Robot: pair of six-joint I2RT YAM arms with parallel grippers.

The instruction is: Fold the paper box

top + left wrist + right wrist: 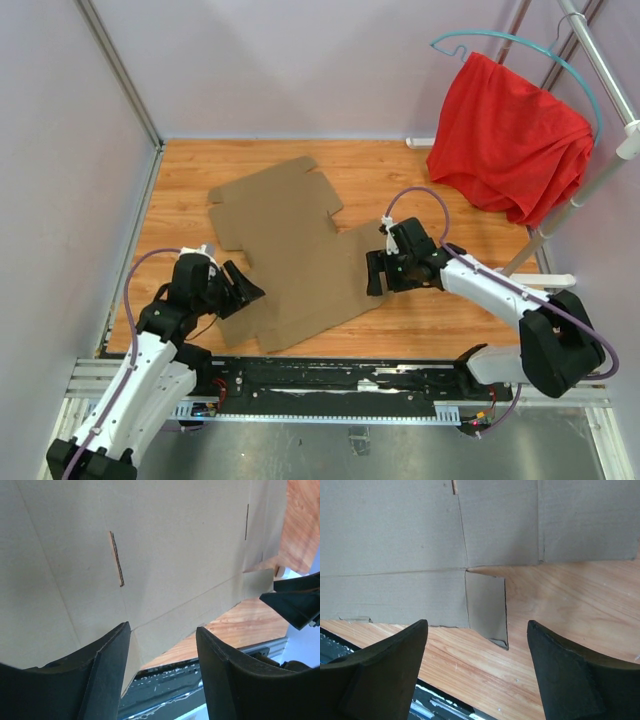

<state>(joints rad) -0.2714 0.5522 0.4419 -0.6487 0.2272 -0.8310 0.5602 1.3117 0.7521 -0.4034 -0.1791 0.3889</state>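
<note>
The paper box (290, 250) is a flat brown die-cut cardboard sheet with flaps, lying on the wooden table. My left gripper (243, 292) is open at the sheet's left near edge, its jaws pointing at the cardboard. In the left wrist view the sheet (150, 550) fills the frame above the open gripper (162, 632). My right gripper (374, 273) is open at the sheet's right edge. In the right wrist view a small flap (487, 607) of the sheet (395, 540) lies just ahead of the open gripper (476, 626), apart from it.
A red cloth (510, 140) hangs on a teal hanger (520, 42) from a metal rack at the back right. Pale walls enclose the table on the left and back. A black rail (340, 380) runs along the near edge.
</note>
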